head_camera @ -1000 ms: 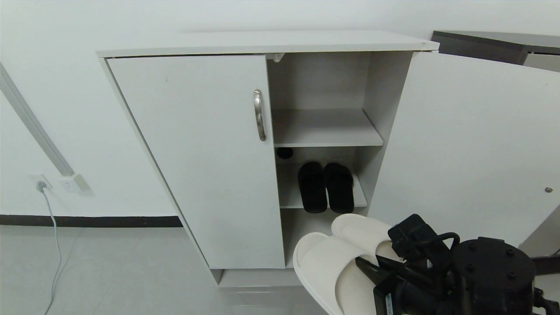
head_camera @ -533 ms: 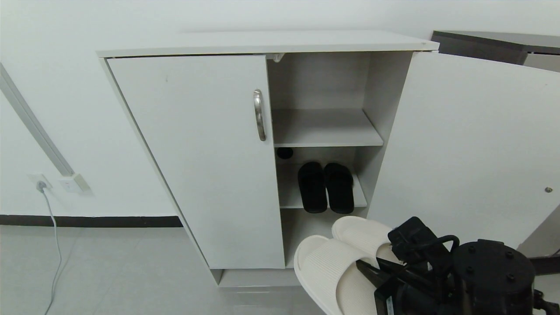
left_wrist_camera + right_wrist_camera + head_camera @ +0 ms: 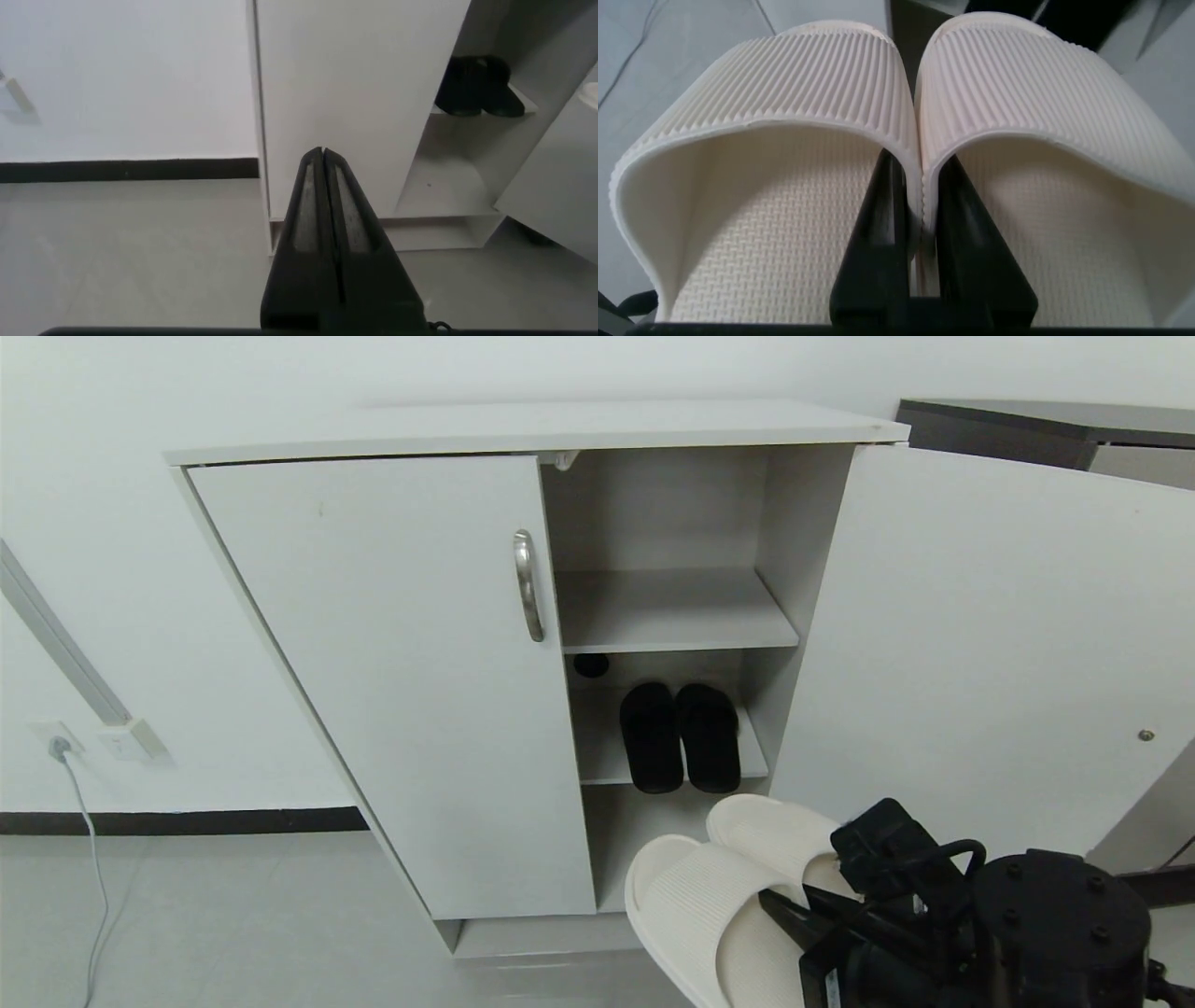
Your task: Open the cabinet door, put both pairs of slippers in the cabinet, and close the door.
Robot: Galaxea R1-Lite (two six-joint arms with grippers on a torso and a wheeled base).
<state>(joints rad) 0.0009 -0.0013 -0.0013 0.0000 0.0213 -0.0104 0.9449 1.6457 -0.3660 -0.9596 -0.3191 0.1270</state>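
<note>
From the head view, my right pincer (image 3: 794, 905) grips the pair of white slippers (image 3: 709, 896), held toes forward just before the cabinet's (image 3: 523, 425) lowest opening. The black slippers (image 3: 680, 735) lie side by side on the middle shelf (image 3: 597, 767). The right door (image 3: 980, 635) stands wide open, and the left door (image 3: 392, 663) with its metal handle (image 3: 527, 585) is closed. A cable (image 3: 93, 868) hangs from a wall socket (image 3: 58, 744) over the grey tiled floor (image 3: 233, 924). At my left wrist, my left pincer (image 3: 323, 163) has its fingers pressed together on nothing, above the floor and facing the closed door. At my right wrist, the fingers (image 3: 892, 215) clamp the touching inner walls of both slippers.
</note>
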